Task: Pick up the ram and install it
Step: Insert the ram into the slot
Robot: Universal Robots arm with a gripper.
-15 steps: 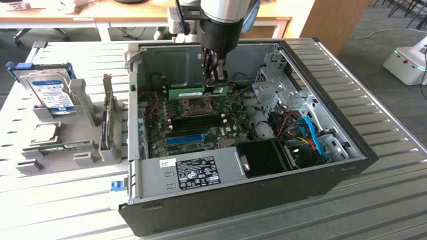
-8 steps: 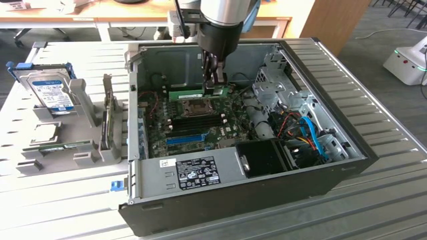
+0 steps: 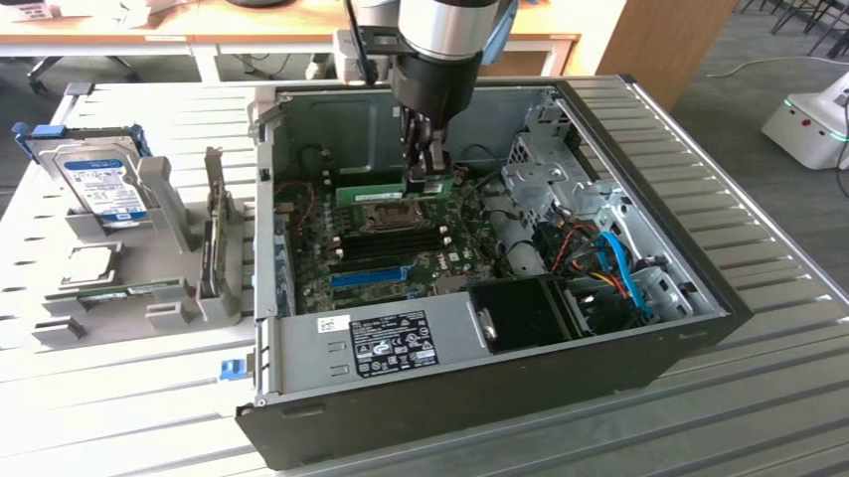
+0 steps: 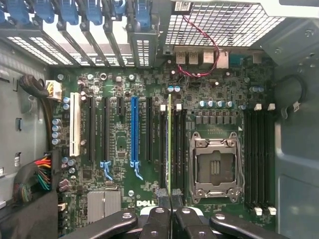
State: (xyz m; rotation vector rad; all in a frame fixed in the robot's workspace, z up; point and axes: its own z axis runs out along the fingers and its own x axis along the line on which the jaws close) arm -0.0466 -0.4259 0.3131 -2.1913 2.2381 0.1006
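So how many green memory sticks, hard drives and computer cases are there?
Green memory sticks: 2 (the ram held by the gripper inside the case, and the spare stick lying on the grey rack)
Hard drives: 1 (the hard drive standing on the rack)
Computer cases: 1 (the computer case, open)
Total: 4

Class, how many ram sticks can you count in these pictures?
2. One ram is inside the case, held by the gripper beside the socket. The second ram lies in the grey rack at the exterior view's left. Others may be hidden.
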